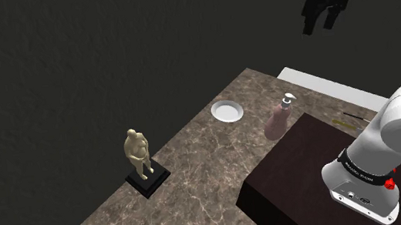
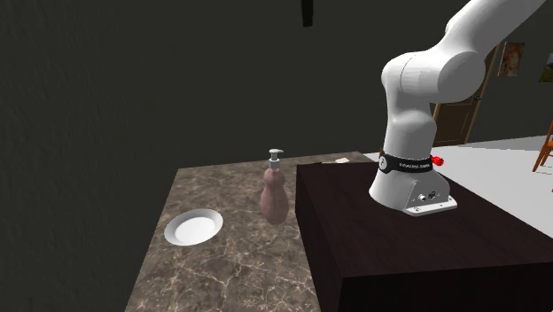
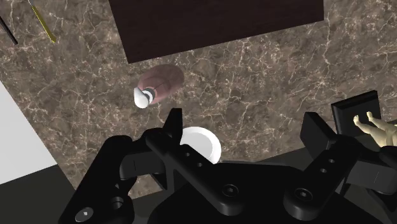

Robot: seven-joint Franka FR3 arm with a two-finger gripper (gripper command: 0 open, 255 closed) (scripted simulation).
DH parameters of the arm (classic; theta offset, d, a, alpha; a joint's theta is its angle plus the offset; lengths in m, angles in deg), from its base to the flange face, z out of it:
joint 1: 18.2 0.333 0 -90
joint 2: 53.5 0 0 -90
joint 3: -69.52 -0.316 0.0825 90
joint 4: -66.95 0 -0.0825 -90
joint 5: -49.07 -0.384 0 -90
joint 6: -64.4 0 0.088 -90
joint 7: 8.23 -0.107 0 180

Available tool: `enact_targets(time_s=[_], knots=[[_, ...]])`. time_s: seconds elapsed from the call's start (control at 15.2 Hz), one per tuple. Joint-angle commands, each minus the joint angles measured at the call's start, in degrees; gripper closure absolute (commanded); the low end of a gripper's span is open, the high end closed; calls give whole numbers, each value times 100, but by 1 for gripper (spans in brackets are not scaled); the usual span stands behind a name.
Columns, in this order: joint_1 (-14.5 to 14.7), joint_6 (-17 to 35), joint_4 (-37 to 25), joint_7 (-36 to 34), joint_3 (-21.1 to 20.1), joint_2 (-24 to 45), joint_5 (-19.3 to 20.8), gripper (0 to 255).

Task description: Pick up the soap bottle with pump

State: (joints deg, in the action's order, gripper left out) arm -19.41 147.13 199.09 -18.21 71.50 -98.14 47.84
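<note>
End effector (image 1: pixel 319 26) hangs released, fingers apart, high over the marbled table (image 1: pixel 198 170). The pinkish-brown soap bottle (image 1: pixel 278 122) stands upright just beside the dark stand (image 1: pixel 291 171), near a white plate (image 1: pixel 228 112). In the wrist view the hand hides part of the plate, and the figurine (image 1: pixel 138 155) is cut off.

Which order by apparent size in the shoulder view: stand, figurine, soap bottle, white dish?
1. stand
2. figurine on its black base
3. soap bottle
4. white dish, about as wide as the bottle but much flatter

The figurine seems nearer the camera, so its lead over the bottle is unsure.
</note>
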Motion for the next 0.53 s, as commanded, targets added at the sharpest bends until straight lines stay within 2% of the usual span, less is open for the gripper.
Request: enact_targets(time_s=[0.0,0.46], knots=[[0,0,0,0,0,0,0,0],[-197,1229,1184,574,529,-61,387,0]])
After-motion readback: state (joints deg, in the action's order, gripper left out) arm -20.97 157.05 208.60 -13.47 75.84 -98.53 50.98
